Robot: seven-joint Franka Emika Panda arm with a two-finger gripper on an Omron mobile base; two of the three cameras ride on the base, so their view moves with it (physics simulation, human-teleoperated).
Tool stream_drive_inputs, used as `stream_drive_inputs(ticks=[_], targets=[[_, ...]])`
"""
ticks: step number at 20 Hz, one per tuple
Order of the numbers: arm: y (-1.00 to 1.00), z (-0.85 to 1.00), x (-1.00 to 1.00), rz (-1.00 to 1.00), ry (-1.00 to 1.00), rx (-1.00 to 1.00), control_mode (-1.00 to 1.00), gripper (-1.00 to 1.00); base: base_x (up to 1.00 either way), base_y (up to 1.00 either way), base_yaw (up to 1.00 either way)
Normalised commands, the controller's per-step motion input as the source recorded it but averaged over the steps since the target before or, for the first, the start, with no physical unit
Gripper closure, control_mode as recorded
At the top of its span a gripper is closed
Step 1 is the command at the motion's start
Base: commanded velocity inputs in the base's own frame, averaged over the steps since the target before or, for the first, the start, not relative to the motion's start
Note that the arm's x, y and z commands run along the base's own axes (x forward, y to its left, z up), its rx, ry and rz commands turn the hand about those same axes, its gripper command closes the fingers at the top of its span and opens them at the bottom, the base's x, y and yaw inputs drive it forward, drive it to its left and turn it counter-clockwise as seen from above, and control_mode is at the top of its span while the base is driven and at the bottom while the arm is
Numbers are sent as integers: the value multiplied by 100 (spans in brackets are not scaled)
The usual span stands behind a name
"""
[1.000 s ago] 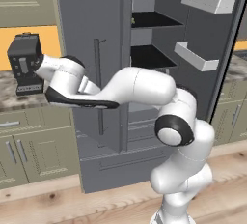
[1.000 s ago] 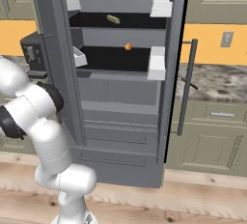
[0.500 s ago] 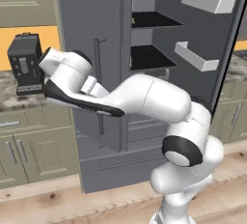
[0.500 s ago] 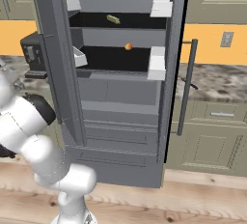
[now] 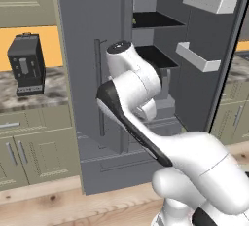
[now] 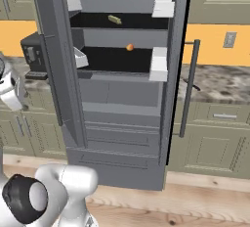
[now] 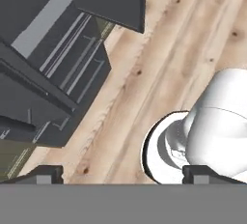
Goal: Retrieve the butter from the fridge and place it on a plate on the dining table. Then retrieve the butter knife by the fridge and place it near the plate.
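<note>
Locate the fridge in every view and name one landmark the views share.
Left base view: the fridge stands in the centre, its open door at the right.
Right base view: centre, shelves exposed.
Hand view: upper left, tilted.
Shared landmark: the wood floor at its foot.

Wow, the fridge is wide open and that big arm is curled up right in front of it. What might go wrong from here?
The butter lies far back on the upper shelf, so the folded arm might bump the open door or its white door shelves while reaching in. An orange ball sits on the shelf below; a low reach could knock it off. The gripper is open, pointing at the floor, so it must swing far round.
</note>
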Motion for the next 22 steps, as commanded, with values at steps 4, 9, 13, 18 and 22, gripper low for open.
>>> stream_drive_inputs(ticks=[4, 9, 13, 18, 22], targets=[[-100, 51, -22, 15, -9, 56, -100, -100, 0, 0, 0], [-100, 49, 5, 4, 2, 42, -100, -100, 0, 0, 0], [-73, -12, 51, -8, 21, 38, -100, -100, 0, 0, 0], [-22, -34, 97, 0, 18, 3, -100, -100, 0, 0, 0], [-33, -35, 100, 0, 17, 15, -100, -100, 0, 0, 0]])
